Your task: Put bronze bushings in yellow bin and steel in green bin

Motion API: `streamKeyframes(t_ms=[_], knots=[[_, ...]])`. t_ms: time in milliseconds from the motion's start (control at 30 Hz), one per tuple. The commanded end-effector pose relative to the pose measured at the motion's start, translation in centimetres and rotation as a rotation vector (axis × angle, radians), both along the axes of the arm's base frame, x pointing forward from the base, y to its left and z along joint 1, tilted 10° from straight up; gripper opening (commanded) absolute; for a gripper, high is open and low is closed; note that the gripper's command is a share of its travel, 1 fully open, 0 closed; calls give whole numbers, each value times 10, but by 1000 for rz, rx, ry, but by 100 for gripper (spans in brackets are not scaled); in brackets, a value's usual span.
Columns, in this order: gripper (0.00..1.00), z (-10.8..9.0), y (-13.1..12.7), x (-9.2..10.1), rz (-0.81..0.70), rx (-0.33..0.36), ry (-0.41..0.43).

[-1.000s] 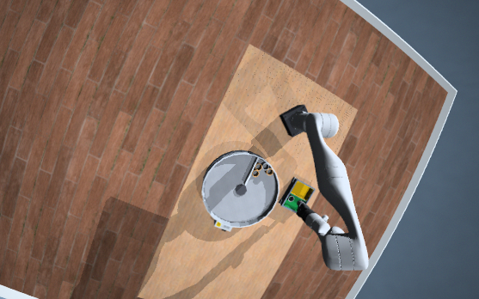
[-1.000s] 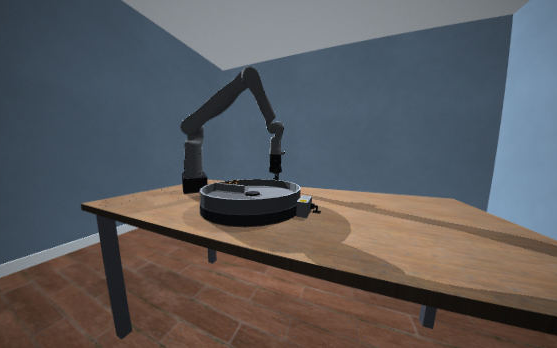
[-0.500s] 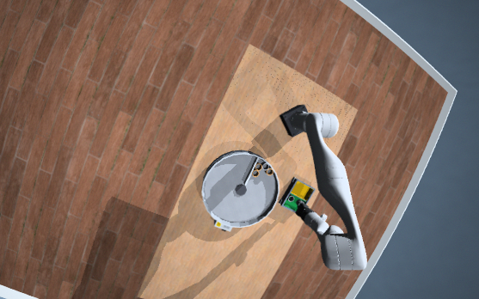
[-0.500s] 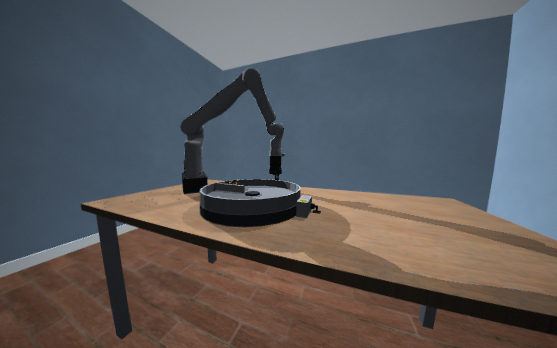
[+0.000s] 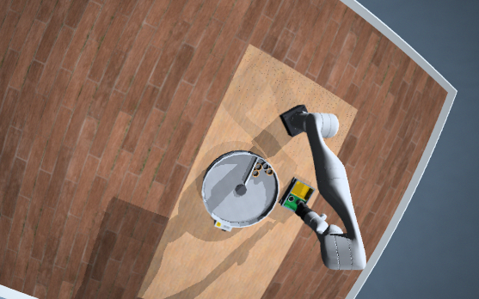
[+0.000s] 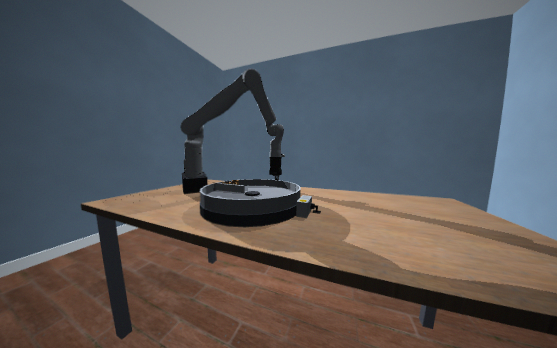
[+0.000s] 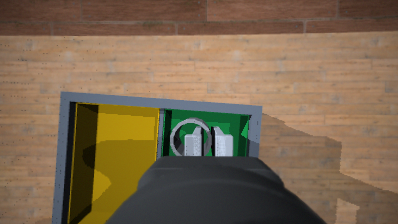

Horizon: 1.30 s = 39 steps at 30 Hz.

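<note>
My gripper (image 7: 207, 137) (image 5: 300, 207) (image 6: 275, 174) is shut on the wall of a steel bushing (image 7: 178, 130), a grey ring, with one finger inside it. It holds the ring over the green bin (image 7: 234, 128) (image 5: 291, 206). The yellow bin (image 7: 120, 145) (image 5: 303, 188) adjoins it on the left in the wrist view and looks empty. On the turntable (image 5: 231, 202) (image 6: 249, 202) several bushings cluster near the rim by a divider bar: bronze ones (image 5: 255, 173) (image 5: 269, 172) and a dark steel one (image 5: 265, 166). The exterior view hides the bins behind the turntable.
A grey frame (image 7: 64, 150) walls both bins. A small control box (image 5: 224, 225) (image 6: 303, 205) sits against the turntable's edge. The arm's base (image 5: 293, 120) (image 6: 194, 182) stands on the table behind the turntable. The wooden table (image 6: 419, 235) stretches to the right.
</note>
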<state>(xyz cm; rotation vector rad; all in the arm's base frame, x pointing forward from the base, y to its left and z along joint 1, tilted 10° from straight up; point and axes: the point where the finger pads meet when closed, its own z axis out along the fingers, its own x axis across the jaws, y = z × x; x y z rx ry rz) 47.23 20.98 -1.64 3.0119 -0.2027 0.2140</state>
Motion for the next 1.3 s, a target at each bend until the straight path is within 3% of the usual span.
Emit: streamKeyframes(t_ms=[0,767,800,1267], knots=[[0,-1,0,-1,1,0,2],[0,-7,0,0,1,0,2],[47,-7,0,0,1,0,2],[47,-7,0,0,1,0,2]])
